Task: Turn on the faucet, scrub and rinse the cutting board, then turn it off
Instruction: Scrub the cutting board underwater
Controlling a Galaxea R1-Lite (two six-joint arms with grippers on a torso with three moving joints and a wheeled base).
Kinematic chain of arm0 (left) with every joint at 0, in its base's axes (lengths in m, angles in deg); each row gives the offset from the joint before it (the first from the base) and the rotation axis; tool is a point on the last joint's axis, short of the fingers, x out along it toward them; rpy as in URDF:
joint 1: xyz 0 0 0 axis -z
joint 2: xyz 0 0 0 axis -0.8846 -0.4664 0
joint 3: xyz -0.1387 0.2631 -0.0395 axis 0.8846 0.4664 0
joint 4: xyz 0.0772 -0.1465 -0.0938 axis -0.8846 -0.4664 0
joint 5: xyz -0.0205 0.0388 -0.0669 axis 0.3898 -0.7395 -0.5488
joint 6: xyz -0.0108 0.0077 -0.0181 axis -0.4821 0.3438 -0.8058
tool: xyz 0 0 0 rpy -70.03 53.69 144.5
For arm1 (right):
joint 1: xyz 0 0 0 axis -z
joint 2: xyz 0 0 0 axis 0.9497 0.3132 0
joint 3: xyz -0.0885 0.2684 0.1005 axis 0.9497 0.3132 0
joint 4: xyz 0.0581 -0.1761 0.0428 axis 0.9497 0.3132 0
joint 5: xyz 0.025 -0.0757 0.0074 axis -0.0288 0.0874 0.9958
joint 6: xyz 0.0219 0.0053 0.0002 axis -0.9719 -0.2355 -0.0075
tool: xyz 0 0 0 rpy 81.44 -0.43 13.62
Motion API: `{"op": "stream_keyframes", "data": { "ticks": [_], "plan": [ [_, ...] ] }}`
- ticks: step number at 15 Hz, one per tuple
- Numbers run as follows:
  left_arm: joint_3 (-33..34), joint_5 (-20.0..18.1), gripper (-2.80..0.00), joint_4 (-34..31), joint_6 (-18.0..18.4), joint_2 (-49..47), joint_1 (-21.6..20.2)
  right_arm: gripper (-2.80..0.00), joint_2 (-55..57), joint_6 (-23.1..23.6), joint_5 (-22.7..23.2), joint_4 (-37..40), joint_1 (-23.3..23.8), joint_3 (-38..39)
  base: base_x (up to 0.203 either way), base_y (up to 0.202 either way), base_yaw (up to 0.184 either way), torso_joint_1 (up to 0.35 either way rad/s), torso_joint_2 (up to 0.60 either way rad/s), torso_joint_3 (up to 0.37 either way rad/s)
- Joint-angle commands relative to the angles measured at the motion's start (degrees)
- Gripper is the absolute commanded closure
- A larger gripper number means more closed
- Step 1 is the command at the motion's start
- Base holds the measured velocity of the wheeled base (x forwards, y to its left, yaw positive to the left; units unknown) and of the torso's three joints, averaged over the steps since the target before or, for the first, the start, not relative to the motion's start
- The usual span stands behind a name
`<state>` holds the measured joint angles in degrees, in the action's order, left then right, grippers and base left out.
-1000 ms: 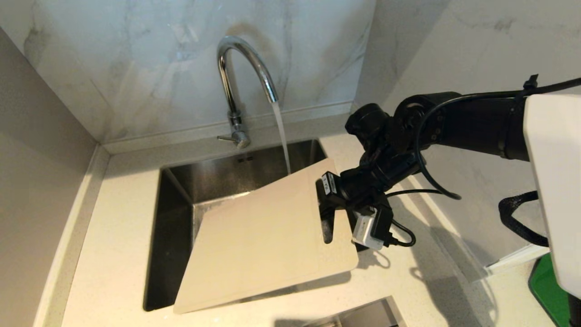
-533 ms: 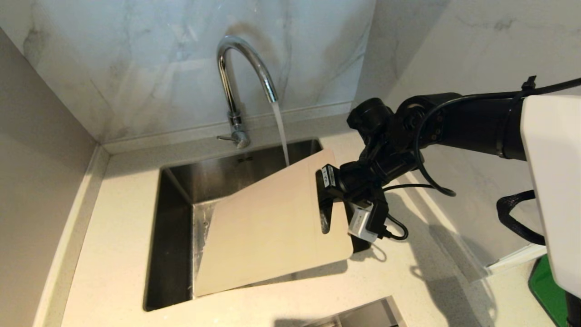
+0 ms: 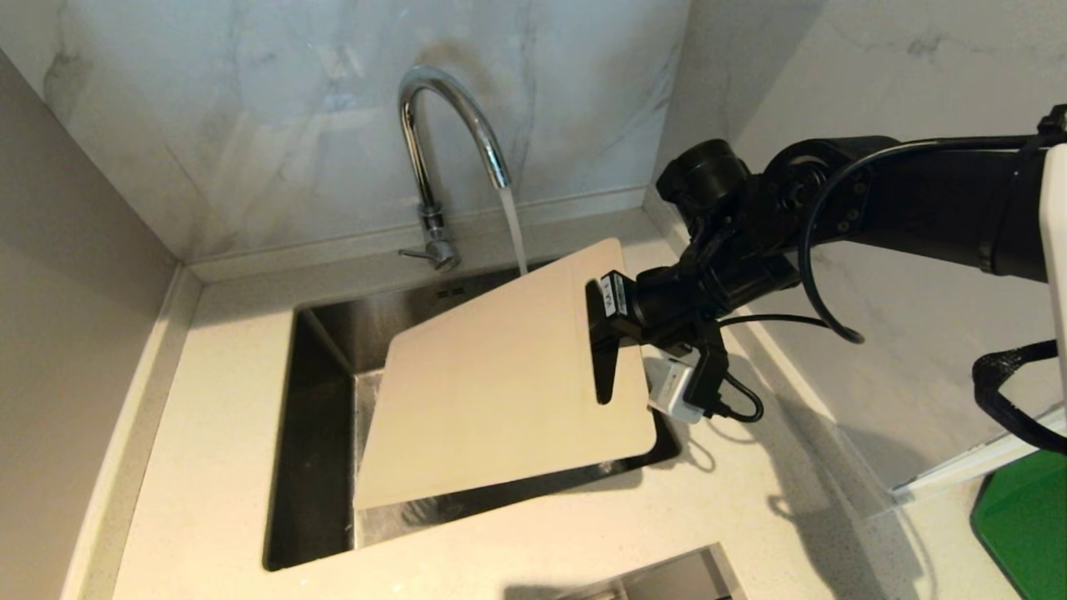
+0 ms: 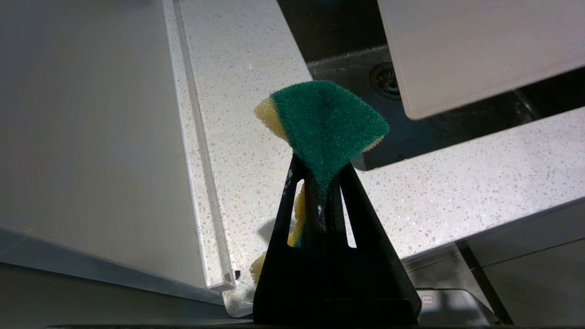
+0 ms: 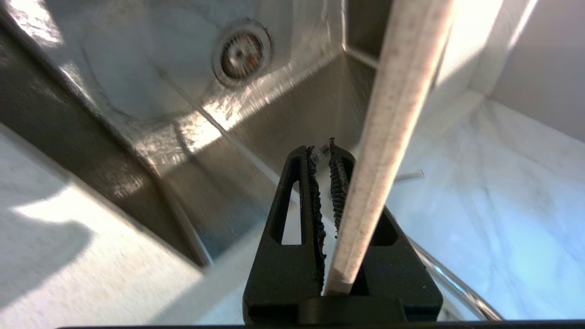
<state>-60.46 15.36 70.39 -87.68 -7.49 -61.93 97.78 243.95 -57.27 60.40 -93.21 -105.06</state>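
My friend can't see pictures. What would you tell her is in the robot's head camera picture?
The right gripper holds a pale cutting board by its handle end, tilted over a steel sink. Water runs from the chrome faucet down behind the board's top edge.

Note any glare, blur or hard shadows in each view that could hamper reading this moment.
Head view: sharp; glare streaks the chrome gooseneck faucet, and the right gripper casts a hard shadow on the speckled white countertop. Left wrist view: crisp on the green-and-yellow sponge. Right wrist view: the steel sink is smeared with bright reflections; the pale cream cutting board shows edge-on, washed out near the top.
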Motion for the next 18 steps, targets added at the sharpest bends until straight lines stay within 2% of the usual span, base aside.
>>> {"op": "stream_keyframes", "data": {
  "ticks": [1, 18],
  "plan": [
    [0.0, 0.0, 0.00, 0.0, 0.0, 0.0, 0.0, 0.00, 0.0, 0.9, 0.0, -0.3, 0.0, 0.0, 0.000, 0.000, 0.000, 0.000, 0.00, 0.000],
    [0.0, 0.0, 0.00, 0.0, 0.0, 0.0, 0.0, 0.00, 5.6, 0.9, -2.8, -11.1, 1.8, 0.0, 0.000, 0.000, 0.000, 0.000, 0.00, 0.000]
  ]
}}
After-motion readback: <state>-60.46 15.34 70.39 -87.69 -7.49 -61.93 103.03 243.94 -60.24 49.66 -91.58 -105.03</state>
